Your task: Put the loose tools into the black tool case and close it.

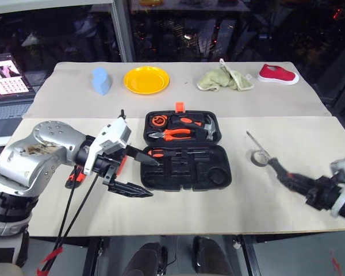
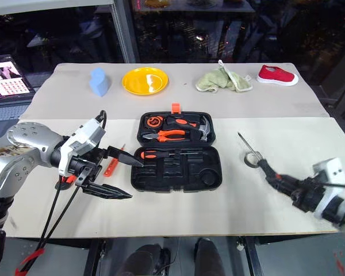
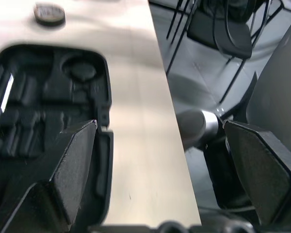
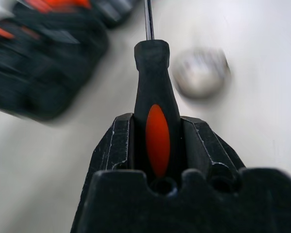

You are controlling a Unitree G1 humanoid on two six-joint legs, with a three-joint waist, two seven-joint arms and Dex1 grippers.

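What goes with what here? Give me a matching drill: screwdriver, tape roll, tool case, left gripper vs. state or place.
Things:
1. screwdriver
2. tape roll
3. tool case
4. left gripper

States or places:
A. lying open in the middle of the table
B. open, holding nothing, beside the case's near left corner
C. clamped by its handle between the right gripper's fingers
D. loose on the table, to the right of the case

Pairs: 1-C, 2-D, 3-A, 4-B
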